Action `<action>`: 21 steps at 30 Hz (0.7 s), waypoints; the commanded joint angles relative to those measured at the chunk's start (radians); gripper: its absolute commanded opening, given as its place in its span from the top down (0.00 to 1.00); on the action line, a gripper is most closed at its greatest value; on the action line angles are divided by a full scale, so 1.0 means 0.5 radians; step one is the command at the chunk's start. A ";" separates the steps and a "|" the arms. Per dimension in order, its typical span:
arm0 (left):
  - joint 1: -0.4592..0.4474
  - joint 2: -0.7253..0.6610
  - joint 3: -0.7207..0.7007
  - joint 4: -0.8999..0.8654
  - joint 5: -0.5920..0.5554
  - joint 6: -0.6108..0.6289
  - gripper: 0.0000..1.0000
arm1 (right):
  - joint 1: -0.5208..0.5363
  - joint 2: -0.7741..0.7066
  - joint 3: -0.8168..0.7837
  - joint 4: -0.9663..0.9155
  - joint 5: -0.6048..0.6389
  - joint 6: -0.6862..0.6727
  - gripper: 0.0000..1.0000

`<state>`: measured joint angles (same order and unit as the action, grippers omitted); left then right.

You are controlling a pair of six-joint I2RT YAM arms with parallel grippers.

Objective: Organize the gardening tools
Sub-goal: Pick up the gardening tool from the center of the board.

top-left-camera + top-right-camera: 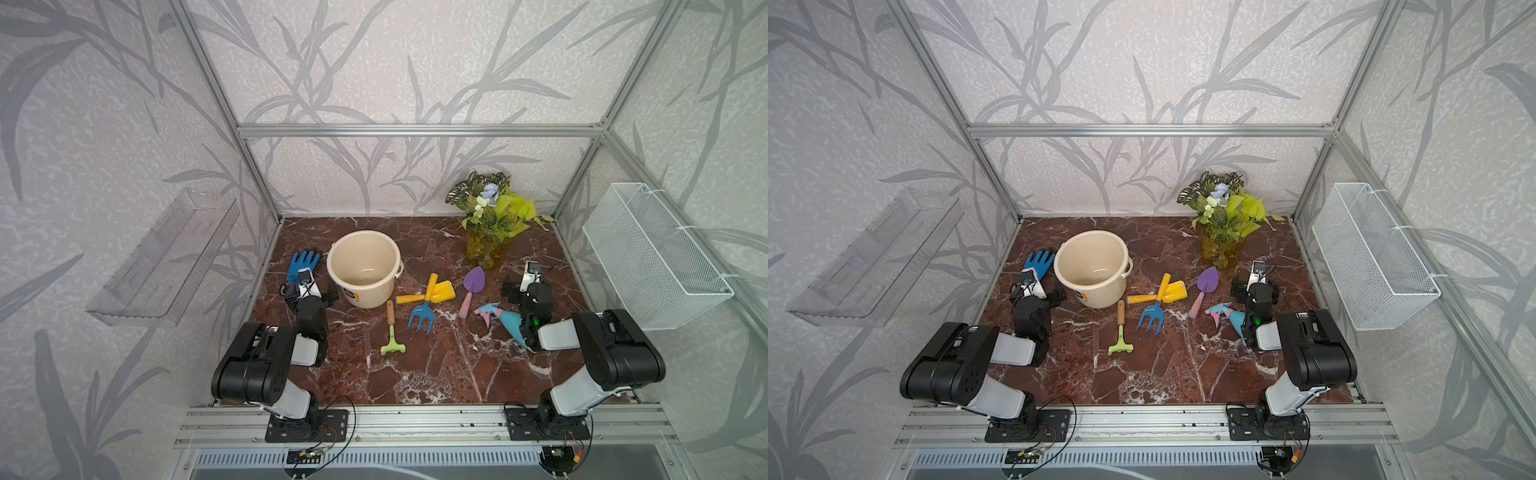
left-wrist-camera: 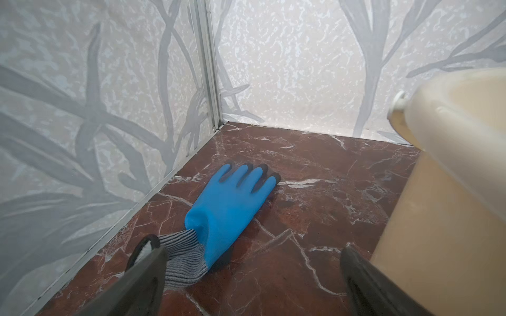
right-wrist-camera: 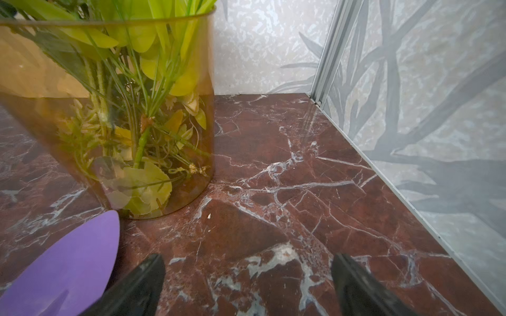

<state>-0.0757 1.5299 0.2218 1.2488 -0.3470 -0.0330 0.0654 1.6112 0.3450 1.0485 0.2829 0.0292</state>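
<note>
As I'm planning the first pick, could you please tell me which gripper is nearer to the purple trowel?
The right gripper: open, just beside the blade of the purple trowel. The left gripper, also open, sits across the bucket, by the cuff of the blue glove.

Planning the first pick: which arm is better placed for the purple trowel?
Right, probably. The right tool is open and empty beside the trowel; the left tool sits past the bucket, by the glove.

Black arms (image 1: 249,365) carry pale grey links (image 1: 296,400), bolted bases (image 1: 306,426), thin cables (image 1: 354,419).
</note>
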 commanded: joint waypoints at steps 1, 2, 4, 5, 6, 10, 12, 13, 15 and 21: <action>-0.004 -0.012 0.020 0.007 -0.012 0.014 0.00 | -0.002 -0.027 0.001 0.007 -0.002 0.003 0.01; -0.005 -0.010 0.019 0.010 -0.014 0.014 0.00 | -0.001 -0.027 0.002 0.003 -0.002 0.003 0.01; -0.005 -0.013 0.022 0.008 -0.014 0.014 0.00 | -0.004 -0.026 0.003 0.006 -0.002 0.003 0.01; -0.005 -0.011 0.020 0.009 -0.013 0.015 0.00 | -0.002 -0.026 0.001 0.004 -0.002 0.006 0.01; -0.005 -0.010 0.019 0.009 -0.013 0.015 0.00 | -0.002 -0.026 0.000 0.005 -0.002 0.006 0.01; 0.000 -0.019 0.018 0.007 -0.003 0.012 0.00 | -0.004 -0.027 0.000 0.002 -0.003 0.006 0.01; 0.001 -0.018 0.018 0.009 0.000 0.011 0.00 | -0.002 -0.026 0.001 0.002 -0.002 0.007 0.01; 0.001 -0.017 0.017 0.005 0.000 0.009 0.00 | -0.002 -0.026 0.001 0.002 -0.001 0.006 0.01; 0.002 -0.016 0.018 0.005 0.000 0.011 0.00 | -0.004 -0.027 0.005 -0.004 -0.009 0.008 0.01; 0.000 -0.106 0.060 -0.144 -0.049 -0.014 0.00 | -0.020 -0.243 0.068 -0.316 0.044 0.048 0.01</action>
<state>-0.0757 1.5196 0.2237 1.2308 -0.3553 -0.0364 0.0586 1.5761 0.3450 0.9905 0.2821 0.0368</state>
